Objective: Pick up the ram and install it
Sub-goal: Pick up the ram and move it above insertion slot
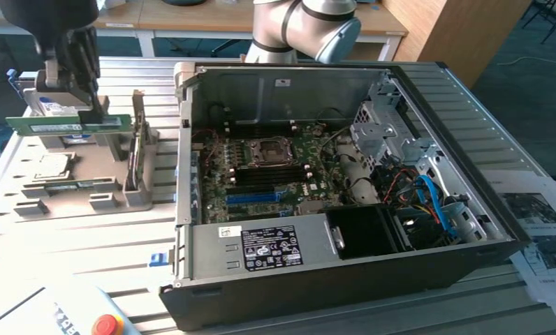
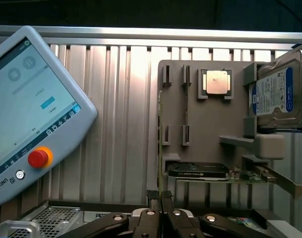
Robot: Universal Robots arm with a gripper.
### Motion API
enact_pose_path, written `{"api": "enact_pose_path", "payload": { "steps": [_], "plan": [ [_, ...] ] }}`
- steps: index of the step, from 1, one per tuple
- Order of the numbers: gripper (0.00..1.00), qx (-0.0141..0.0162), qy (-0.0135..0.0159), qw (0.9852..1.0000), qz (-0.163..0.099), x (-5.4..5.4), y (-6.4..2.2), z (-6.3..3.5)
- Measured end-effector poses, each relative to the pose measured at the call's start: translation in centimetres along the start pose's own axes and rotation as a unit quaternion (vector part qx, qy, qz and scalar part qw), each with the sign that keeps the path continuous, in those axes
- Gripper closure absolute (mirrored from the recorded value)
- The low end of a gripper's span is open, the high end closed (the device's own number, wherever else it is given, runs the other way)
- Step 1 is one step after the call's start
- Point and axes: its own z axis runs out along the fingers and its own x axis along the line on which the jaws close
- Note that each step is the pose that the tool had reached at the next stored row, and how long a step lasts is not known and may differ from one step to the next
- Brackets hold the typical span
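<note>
The ram (image 1: 66, 124) is a long green stick held level above the grey parts fixture (image 1: 82, 199) at the exterior view's left. My gripper (image 1: 96, 113) is shut on its end nearest the case. In the wrist view the gripper (image 2: 159, 197) has its dark fingers (image 2: 151, 197) pressed together, and the ram (image 2: 159, 144) runs away from them edge-on as a thin green line. A second green stick (image 1: 73, 185) lies in a slot of the fixture below. The open computer case (image 1: 445, 279) with its motherboard (image 1: 259, 174) lies to the exterior view's right of the gripper.
The fixture also carries a square silver processor chip (image 2: 216, 82), a hard drive (image 2: 277, 94) and a graphics card (image 2: 198, 171). A teach pendant (image 2: 31, 114) with a red button lies on the slatted table (image 1: 91, 244). Papers (image 1: 543, 230) lie beside the case.
</note>
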Motion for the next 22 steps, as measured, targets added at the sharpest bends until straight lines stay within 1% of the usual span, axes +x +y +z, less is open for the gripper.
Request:
{"api": "enact_pose_path", "payload": {
  "steps": [11,22],
  "plan": [
    [0.88,-0.0019,0.0,1.0,0.0,0.3,-2.13,-0.07],
    [0.88,-0.0044,0.0,1.0,0.0,0.8,-4.83,-0.17]
  ]
}}
